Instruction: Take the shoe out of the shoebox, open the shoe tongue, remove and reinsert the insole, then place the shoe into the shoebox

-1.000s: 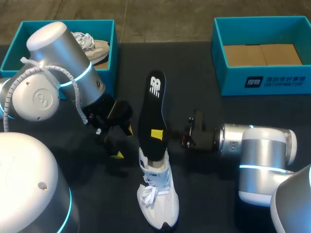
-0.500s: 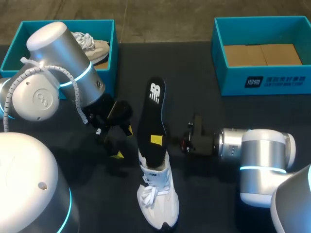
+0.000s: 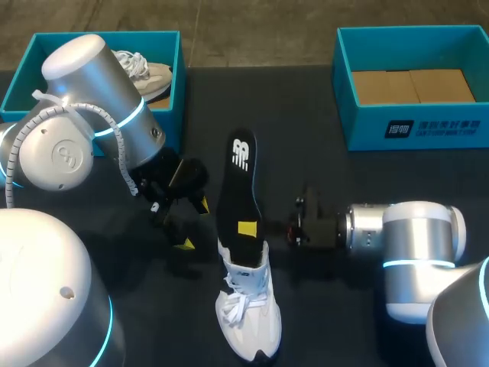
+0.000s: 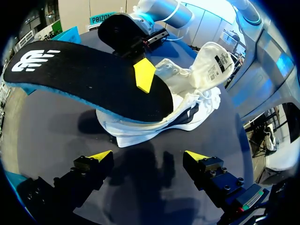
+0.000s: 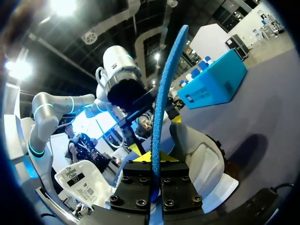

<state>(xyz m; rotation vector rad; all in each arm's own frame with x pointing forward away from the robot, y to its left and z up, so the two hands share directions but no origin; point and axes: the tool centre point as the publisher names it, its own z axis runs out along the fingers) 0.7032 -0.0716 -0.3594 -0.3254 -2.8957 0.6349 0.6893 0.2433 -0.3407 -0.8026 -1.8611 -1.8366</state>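
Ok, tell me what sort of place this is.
Probably a robot test bench for shoe packing: a black-topped table, two open teal cardboard shoeboxes, and a white lace-up sneaker whose black foam insole my right arm's tool holds.

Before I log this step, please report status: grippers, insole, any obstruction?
Left gripper open, empty, beside shoe. Right gripper shut on insole, one end at shoe's opening. No obstruction seen.

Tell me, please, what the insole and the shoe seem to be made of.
Insole: probably foam, matte black fabric on top; its edge shows a porous blue layer. Shoe: apparently white textile with smoother synthetic panels, matte; its folded-back tongue suggests soft cloth.
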